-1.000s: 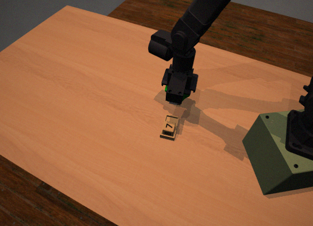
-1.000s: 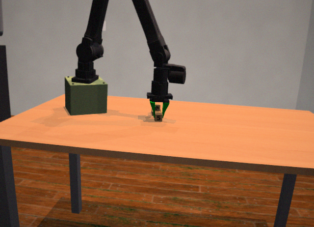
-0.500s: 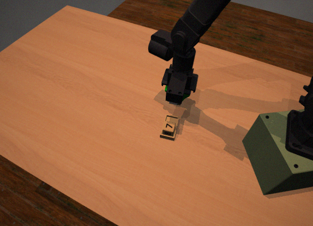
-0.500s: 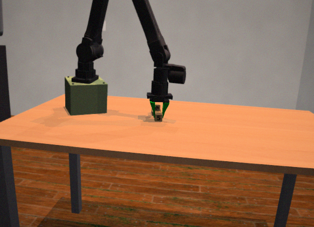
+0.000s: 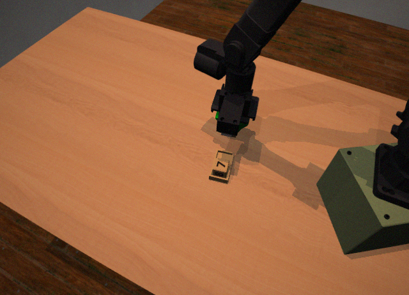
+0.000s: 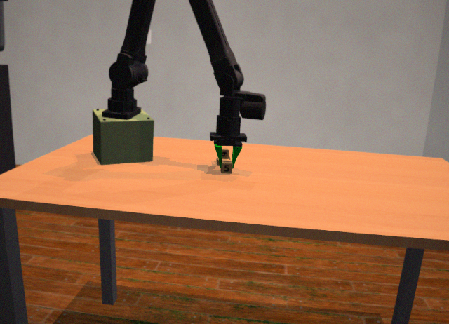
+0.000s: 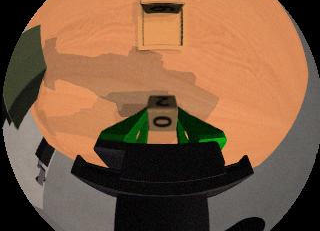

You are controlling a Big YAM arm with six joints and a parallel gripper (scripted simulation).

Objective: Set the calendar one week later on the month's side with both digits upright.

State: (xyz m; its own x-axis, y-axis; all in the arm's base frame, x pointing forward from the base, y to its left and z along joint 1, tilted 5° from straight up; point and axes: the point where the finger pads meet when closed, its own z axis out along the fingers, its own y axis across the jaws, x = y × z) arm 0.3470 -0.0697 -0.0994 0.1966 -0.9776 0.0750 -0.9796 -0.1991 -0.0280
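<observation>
From the top, we see a small tray on the wooden table, with a tray cube in the half farther from the gripper. A 7 shows on that cube's top, and the tray's other half shows its bare floor. The gripper is over the table beyond this half, and its body hides whatever is under it from us here.

From the outside view, we see the green fingers set narrow on either side of a second cube, holding it, with a 5 facing us. We find it low over the table, in front of the tray cube, whose visible face carries a sideways 6 or 9; we cannot tell whether the held cube touches the wood.

From the wrist, we see the fingers on both sides of the second cube, which shows a 0 and a 2, both turned sideways. It is outside the tray, well apart from its near rim, while the tray cube sits at the far end, partly cut off by our view
</observation>
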